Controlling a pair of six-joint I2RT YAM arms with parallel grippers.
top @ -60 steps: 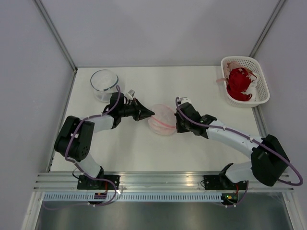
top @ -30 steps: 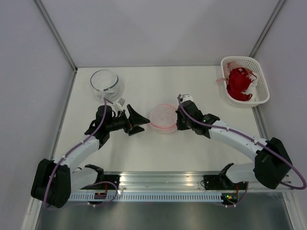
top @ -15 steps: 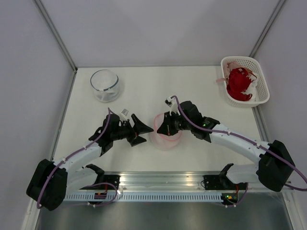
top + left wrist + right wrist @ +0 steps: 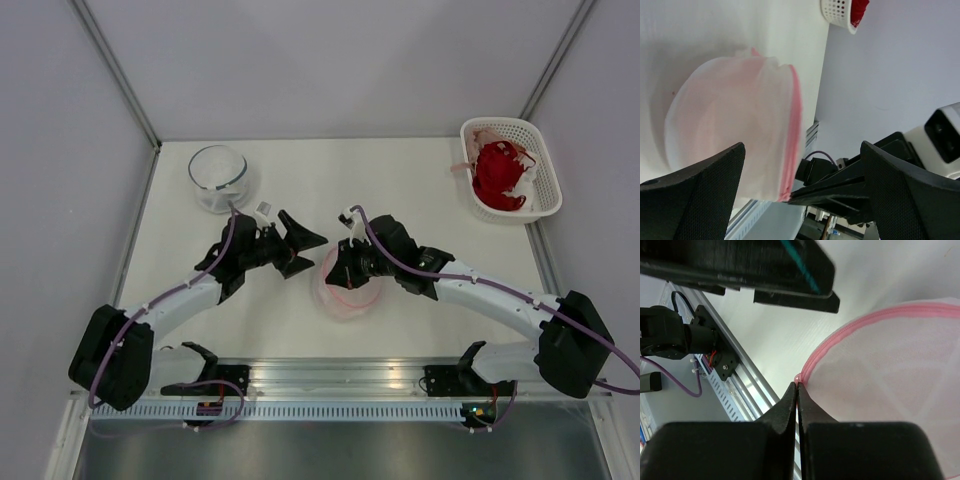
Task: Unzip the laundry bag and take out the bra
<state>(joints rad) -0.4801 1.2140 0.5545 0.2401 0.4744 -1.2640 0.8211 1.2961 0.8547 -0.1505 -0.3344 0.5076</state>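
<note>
The laundry bag [image 4: 347, 290], a round white mesh pod with a pink zipper rim, stands tilted up on its edge at the table's middle. My right gripper [image 4: 341, 268] is shut on that pink rim; in the right wrist view the gripper [image 4: 798, 386] pinches the zipper line beside the mesh of the bag [image 4: 890, 390]. My left gripper [image 4: 303, 252] hangs open just left of the bag, apart from it. In the left wrist view the bag [image 4: 730, 130] lies beyond the spread fingers [image 4: 695, 195]. No bra shows through the mesh.
A second mesh laundry bag with a dark teal rim stands at the back left. A white lattice basket [image 4: 535, 205] holding a red garment [image 4: 500, 175] sits at the back right corner. A metal rail [image 4: 340, 375] runs along the near edge. Walls close in the left, right and back sides.
The bag went from being held up by its rim between both grippers to standing tilted, pulled nearer by the right gripper on its rim. The open left gripper rose a little and is at the bag's upper left.
</note>
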